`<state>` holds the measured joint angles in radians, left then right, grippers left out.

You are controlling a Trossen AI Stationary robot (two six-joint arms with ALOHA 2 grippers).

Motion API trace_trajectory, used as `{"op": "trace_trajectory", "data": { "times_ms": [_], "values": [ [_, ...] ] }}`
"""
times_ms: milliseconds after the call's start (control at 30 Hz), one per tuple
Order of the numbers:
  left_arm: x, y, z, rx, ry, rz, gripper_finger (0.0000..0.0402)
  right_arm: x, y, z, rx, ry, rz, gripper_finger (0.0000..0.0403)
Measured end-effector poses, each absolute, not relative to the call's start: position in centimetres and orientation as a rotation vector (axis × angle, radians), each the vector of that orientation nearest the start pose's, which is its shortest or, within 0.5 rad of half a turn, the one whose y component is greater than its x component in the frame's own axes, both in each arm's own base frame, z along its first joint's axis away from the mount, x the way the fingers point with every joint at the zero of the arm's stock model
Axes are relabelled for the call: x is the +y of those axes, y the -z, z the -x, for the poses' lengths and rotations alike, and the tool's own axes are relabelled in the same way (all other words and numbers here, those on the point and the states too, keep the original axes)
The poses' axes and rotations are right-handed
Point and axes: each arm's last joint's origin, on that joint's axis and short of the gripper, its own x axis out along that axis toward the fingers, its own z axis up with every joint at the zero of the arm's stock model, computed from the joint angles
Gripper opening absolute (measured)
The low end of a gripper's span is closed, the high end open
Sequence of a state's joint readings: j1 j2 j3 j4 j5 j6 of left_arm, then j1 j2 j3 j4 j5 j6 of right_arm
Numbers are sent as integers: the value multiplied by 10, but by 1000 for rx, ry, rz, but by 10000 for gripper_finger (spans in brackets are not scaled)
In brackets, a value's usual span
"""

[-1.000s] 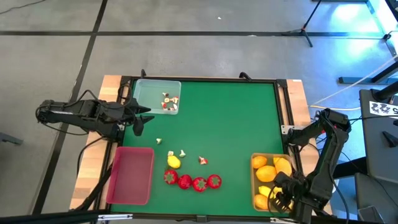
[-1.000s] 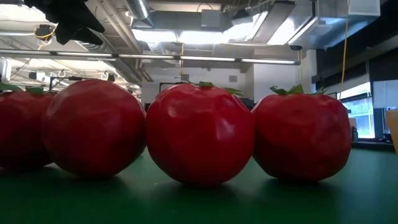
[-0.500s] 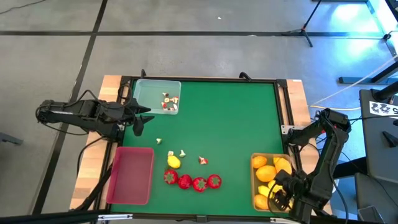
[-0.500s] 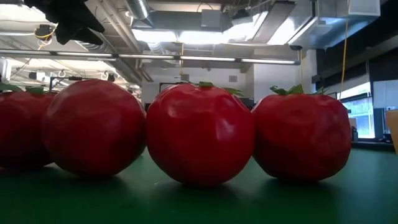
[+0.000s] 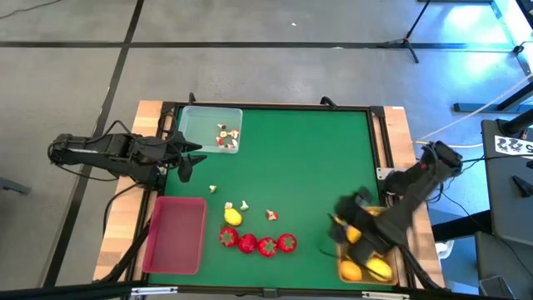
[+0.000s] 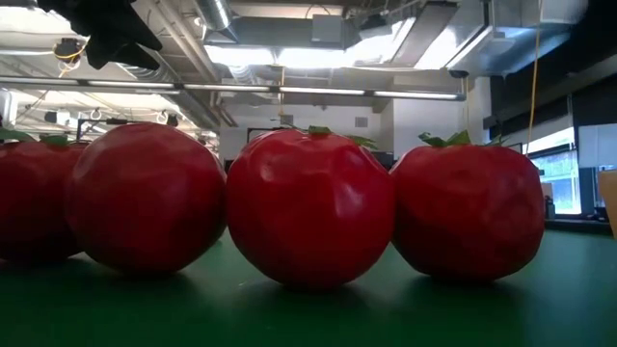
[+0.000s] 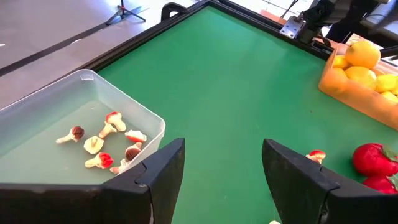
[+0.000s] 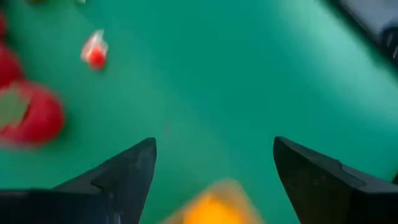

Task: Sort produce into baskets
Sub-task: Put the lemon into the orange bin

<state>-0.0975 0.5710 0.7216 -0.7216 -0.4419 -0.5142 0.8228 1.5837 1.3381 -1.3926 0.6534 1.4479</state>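
we are working over the green table (image 5: 308,158), sorting by kind, so each basket is taking one sort. the red basket (image 5: 176,235) at the near left is sitting with nothing in it, probably waiting for the tomatoes (image 5: 257,243), which are lying in a row just beside it. the tan basket (image 5: 366,250) at the near right is holding lemons and an orange fruit (image 7: 356,62). the clear basket (image 5: 208,129) at the far left is holding the small white-and-red bits (image 7: 102,140).

our right gripper (image 5: 346,218) is reaching out over the table at the tan basket's inner edge, its jaws standing wide apart and gripping nothing; a blurred yellow shape shows between them below, seemingly a fruit in the basket. our left gripper (image 5: 185,157) is hanging beside the clear basket, jaws parted and bare, well placed for the loose bits.

one lemon (image 5: 233,217) and a few stray bits (image 5: 272,215) are lying unsorted mid-table.
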Motion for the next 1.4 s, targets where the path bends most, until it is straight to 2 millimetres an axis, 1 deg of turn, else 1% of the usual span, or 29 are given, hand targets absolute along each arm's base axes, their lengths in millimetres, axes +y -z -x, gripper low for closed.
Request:
{"op": "trace_trajectory", "data": {
  "times_ms": [67, 133, 267, 400, 500, 633, 733, 833, 967, 1067, 1200, 1400],
  "values": [
    [2, -291, -111, 452, -467, 343, 210, 169, -276, -220, 934, 651, -133, 321],
    [2, -291, -111, 451, -467, 343, 210, 154, -277, -246, 919, 598, -104, 321],
    [2, -292, -111, 451, -467, 344, 210, 128, -281, -296, 809, 460, -64, 321],
    [2, -291, -111, 450, -469, 350, 210, 107, -289, -335, 672, 324, -99, 321],
    [2, -292, -111, 449, -470, 354, 210, 98, -283, -358, 600, 264, -99, 321],
    [2, -291, -111, 449, -470, 354, 210, 96, -268, -387, 505, 188, -75, 321],
    [2, -291, -111, 449, -469, 355, 210, 97, -255, -406, 456, 165, -79, 321],
    [2, -291, -111, 449, -469, 355, 210, 99, -239, -425, 468, 163, -67, 321],
    [2, -291, -111, 450, -470, 357, 210, 108, -218, -453, 501, 129, -19, 321],
    [2, -291, -111, 449, -471, 361, 210, 113, -211, -471, 520, 106, 1, 321],
    [2, -291, -111, 449, -472, 364, 210, 118, -202, -484, 601, 70, 10, 321],
    [2, -291, -111, 448, -474, 369, 210, 121, -185, -489, 646, 39, -71, 321]
  ]
}}
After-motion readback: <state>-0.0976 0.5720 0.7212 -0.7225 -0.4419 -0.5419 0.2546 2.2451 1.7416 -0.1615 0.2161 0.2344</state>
